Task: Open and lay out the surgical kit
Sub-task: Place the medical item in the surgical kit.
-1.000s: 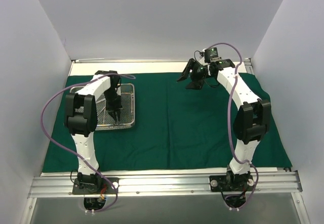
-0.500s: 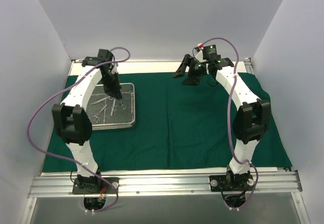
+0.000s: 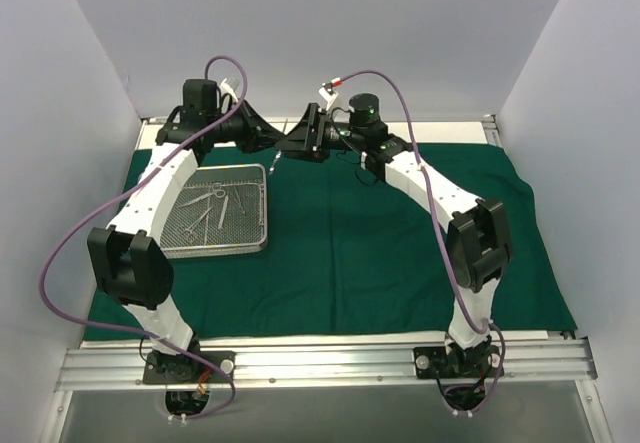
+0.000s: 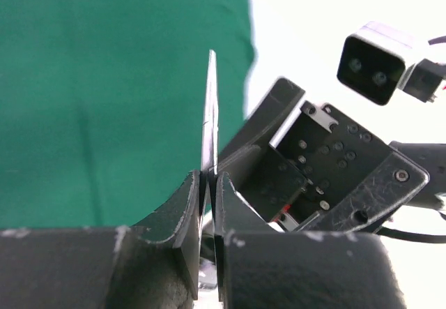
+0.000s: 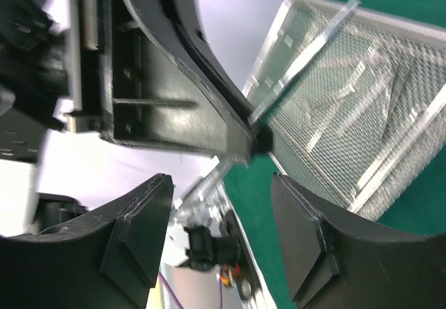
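My left gripper [image 3: 268, 144] is raised above the back edge of the dark green cloth [image 3: 380, 233], shut on a slim steel instrument [image 4: 209, 107] that sticks out past its fingertips. In the left wrist view the jaws [image 4: 209, 178] press flat on the strip. My right gripper [image 3: 298, 141] faces it from the right, open, with its fingers [image 5: 139, 232] spread wide on either side of the instrument [image 5: 300, 54] without touching it. Below and to the left, the silver wire-mesh tray [image 3: 262, 208] lies on the cloth with several steel instruments [image 3: 205, 208] in it.
White walls close in the table on the left, back and right. A bare white strip [image 3: 300, 135] of table runs behind the cloth. Purple cables [image 3: 70, 263] loop off both arms. The metal rail [image 3: 320, 358] with both bases runs along the near edge.
The left gripper shut on an instrument in the tray, lifted it and swung up to the back middle. The right arm swung left to meet it, jaws still open.
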`<state>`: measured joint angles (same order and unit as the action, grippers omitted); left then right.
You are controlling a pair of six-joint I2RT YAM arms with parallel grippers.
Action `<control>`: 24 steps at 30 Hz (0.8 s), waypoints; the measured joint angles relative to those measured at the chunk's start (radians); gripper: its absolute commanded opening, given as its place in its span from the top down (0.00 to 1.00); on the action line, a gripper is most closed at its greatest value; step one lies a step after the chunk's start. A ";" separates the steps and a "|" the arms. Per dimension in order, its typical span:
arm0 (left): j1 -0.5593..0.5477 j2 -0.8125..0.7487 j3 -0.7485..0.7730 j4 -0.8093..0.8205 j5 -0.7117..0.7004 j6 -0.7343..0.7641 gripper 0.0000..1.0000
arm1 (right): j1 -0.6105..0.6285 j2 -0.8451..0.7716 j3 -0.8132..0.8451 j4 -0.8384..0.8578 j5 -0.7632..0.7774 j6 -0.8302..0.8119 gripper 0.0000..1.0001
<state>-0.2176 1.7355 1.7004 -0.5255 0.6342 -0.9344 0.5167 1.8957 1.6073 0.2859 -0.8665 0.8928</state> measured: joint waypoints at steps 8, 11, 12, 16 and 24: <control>-0.028 -0.002 -0.052 0.157 0.069 -0.125 0.98 | -0.012 -0.031 -0.057 0.117 -0.002 0.042 0.42; -0.031 -0.002 -0.086 0.190 0.078 -0.161 0.98 | -0.011 -0.031 -0.063 0.126 -0.002 0.047 0.46; -0.032 -0.002 -0.090 0.197 0.079 -0.167 0.98 | -0.011 -0.031 -0.064 0.129 -0.003 0.052 0.49; -0.033 -0.002 -0.090 0.229 0.082 -0.189 0.98 | -0.011 -0.031 -0.069 0.169 -0.005 0.083 0.60; -0.033 -0.003 -0.088 0.307 0.097 -0.190 0.86 | -0.031 -0.031 -0.093 0.212 -0.009 0.182 1.00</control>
<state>-0.2504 1.7325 1.6127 -0.2188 0.7311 -1.1244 0.4862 1.8645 1.5139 0.4980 -0.8753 1.0752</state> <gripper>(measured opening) 0.135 0.040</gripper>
